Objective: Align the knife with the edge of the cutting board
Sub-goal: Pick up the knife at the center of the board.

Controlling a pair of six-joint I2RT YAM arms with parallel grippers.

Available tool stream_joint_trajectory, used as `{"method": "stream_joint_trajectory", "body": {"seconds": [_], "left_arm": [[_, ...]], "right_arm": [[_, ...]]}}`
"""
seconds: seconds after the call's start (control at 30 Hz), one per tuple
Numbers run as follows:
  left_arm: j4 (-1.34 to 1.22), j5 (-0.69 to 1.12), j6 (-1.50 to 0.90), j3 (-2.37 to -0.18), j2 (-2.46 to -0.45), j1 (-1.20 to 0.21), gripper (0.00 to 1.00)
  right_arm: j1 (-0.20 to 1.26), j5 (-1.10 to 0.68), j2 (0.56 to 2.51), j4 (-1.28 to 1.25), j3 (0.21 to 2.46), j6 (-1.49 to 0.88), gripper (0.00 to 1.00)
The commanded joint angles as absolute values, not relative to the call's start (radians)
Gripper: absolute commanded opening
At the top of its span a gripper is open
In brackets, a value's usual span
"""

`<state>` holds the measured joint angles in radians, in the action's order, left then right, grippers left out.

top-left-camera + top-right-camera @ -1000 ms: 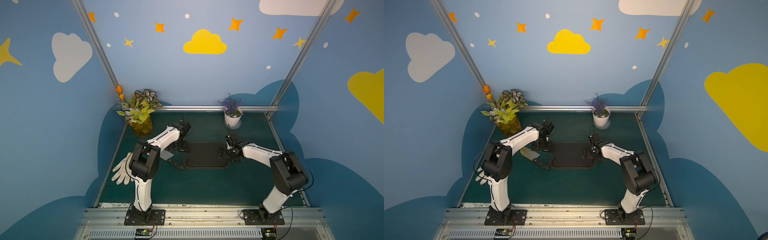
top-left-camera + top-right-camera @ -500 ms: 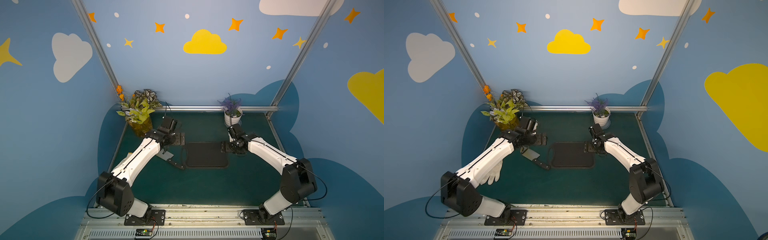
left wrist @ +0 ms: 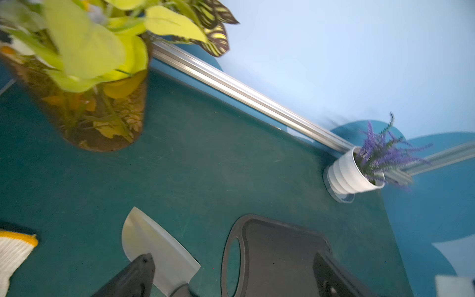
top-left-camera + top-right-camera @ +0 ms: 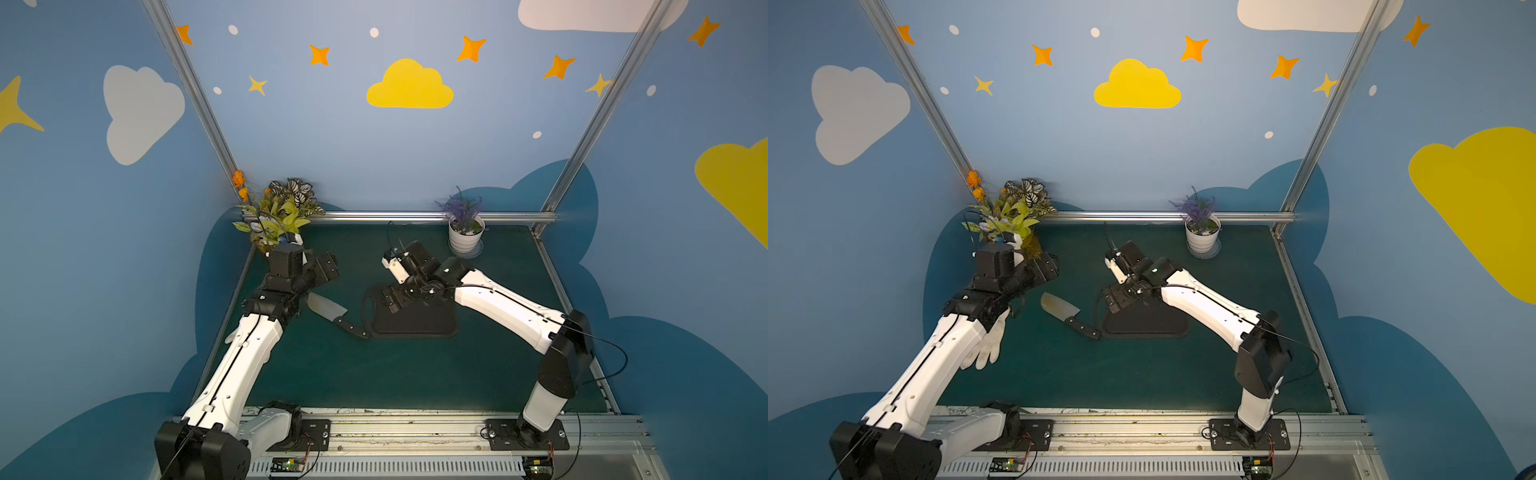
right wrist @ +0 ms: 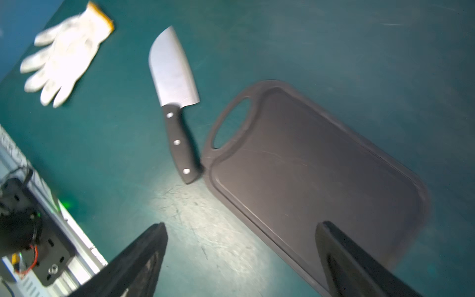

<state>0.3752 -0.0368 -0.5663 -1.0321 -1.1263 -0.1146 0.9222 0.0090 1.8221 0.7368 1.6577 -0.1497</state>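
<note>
Top views: nearest the camera, the metal rail (image 4: 415, 441) carries both arm bases, and the dark green mat (image 4: 374, 374) stretches away from it. On the mat's left side a white glove (image 4: 984, 345) lies flat, partly covered by the left arm.

Farther in, about mid-mat, the knife (image 4: 337, 316) lies flat on the mat just left of the cutting board (image 4: 415, 322), at the board's slot end. It sits at a slant to that short edge. The black handle points toward the near side and the silver blade angles away to the far left. In the right wrist view the handle's butt comes up to the board's near corner. It looks to be touching, though the blur there leaves that uncertain. The board lies flat, its long sides running left to right.

The right gripper (image 4: 392, 300) hangs over the slot end of the board with its jaws spread wide, holding nothing. In the right wrist view its fingers (image 5: 144, 257) stand well apart, with mat and board showing between them. The left gripper (image 4: 326, 269) is raised just beyond the blade, its jaws likewise spread and empty.

Farthest back, a leafy plant in an amber vase (image 3: 102, 110) fills the far left corner. A white pot of lavender (image 4: 465, 239) stands by the back rail, right of centre.
</note>
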Motion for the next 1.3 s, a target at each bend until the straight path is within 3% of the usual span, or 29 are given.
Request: {"method": "stream_joint_trajectory", "body": {"seconds": [0.0, 0.27, 0.77, 1.27], "left_arm": [[0.369, -0.019, -0.662, -1.012, -1.118, -0.054, 1.0], [0.322, 0.053, -0.801, -0.875, -1.075, 0.127, 1.0], [0.488, -0.089, -0.677, -0.961, -1.041, 0.129, 1.0], [0.482, -0.062, -0.663, -0.965, -1.04, 0.142, 1.0]], "right_arm": [[0.978, 0.04, 1.92, 0.806, 1.742, -0.067, 0.94], [1.061, 0.013, 2.112, 0.797, 1.903, 0.001, 0.91], [1.095, 0.001, 2.292, 0.775, 2.018, 0.046, 0.82], [1.104, -0.009, 2.427, 0.775, 2.123, 0.073, 0.73]]}}
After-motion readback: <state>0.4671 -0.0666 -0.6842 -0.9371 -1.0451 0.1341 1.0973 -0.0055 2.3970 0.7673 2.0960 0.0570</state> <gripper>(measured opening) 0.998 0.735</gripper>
